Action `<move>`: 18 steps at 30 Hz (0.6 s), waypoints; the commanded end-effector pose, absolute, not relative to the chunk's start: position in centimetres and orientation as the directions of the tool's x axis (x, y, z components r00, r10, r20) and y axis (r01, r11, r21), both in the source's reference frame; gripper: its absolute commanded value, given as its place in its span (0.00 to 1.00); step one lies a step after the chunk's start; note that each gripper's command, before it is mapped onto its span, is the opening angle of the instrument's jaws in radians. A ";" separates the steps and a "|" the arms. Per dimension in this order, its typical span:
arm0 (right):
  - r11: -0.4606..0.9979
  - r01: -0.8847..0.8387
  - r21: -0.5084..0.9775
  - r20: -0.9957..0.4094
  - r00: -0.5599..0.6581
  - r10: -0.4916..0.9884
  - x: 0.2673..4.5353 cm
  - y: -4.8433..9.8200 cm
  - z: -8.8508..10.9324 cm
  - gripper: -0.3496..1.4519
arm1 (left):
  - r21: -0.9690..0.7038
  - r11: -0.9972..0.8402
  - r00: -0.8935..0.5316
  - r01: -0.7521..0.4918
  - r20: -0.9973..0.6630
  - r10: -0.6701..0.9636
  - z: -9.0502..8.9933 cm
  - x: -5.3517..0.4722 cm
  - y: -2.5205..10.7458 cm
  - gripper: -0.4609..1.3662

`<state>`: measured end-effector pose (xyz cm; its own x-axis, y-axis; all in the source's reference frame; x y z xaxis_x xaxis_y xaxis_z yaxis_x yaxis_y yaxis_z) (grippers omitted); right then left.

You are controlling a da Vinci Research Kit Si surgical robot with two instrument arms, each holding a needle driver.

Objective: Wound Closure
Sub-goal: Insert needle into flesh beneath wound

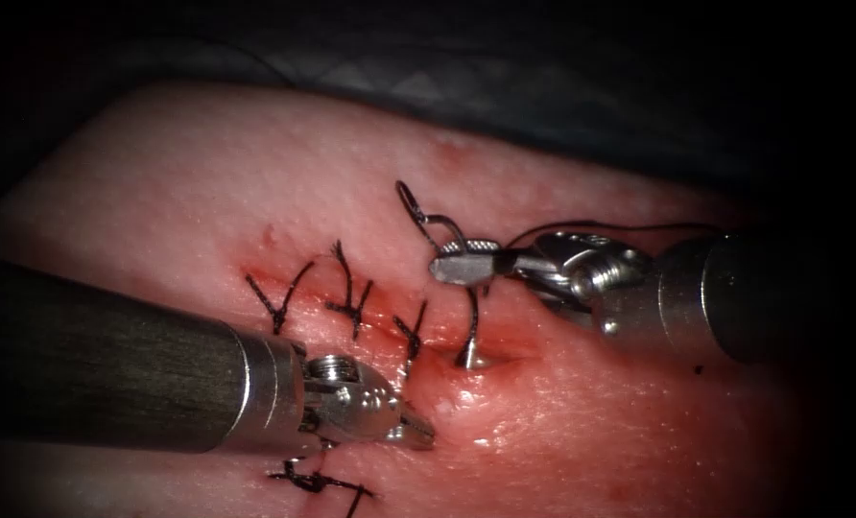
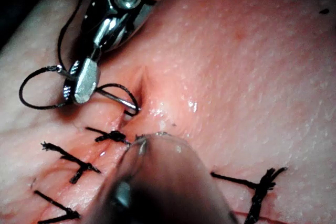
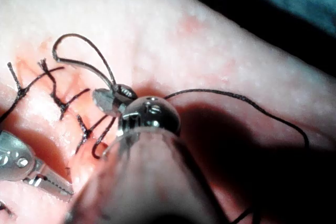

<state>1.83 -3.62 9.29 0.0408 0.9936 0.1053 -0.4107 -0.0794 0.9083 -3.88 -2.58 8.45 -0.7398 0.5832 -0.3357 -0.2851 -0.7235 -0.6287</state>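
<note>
Just above the cut point(image 1: 351, 317) in the tissue point(image 1: 207, 182), we see the right tool point(image 1: 466, 264) clamped on the needle point(image 1: 470, 331) near its swaged end, where the thread point(image 1: 418, 213) loops off. The needle's curve runs down from those jaws toward the cut, its tip buried in the tissue at the cut's right end. The left tool point(image 1: 418, 432) lies below the cut, jaws together, holding nothing; it is the farther one from the needle.

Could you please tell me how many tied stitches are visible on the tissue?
4: three along the cut at, one below the left tool at; others may be hidden.
</note>
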 end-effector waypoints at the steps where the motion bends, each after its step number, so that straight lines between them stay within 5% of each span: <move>1: -0.108 -0.432 0.895 0.133 0.028 0.991 1.82 -3.6 9.3 0.00 | -0.636 -0.719 -0.740 -0.280 -0.335 0.584 8.5 -3.88 -2.6 0.06; 18: -0.331 -0.423 0.844 0.365 -0.001 0.931 1.98 -4.0 9.1 0.00 | -0.636 -0.719 -0.740 -0.280 -0.334 0.584 8.4 -3.89 -2.6 0.06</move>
<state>2.00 -4.04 9.10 0.0017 0.9287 0.3710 -0.4170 -0.3365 0.8443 -3.89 -2.56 8.44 -0.7394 0.5844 -0.3344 -0.2860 -0.7222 -0.6298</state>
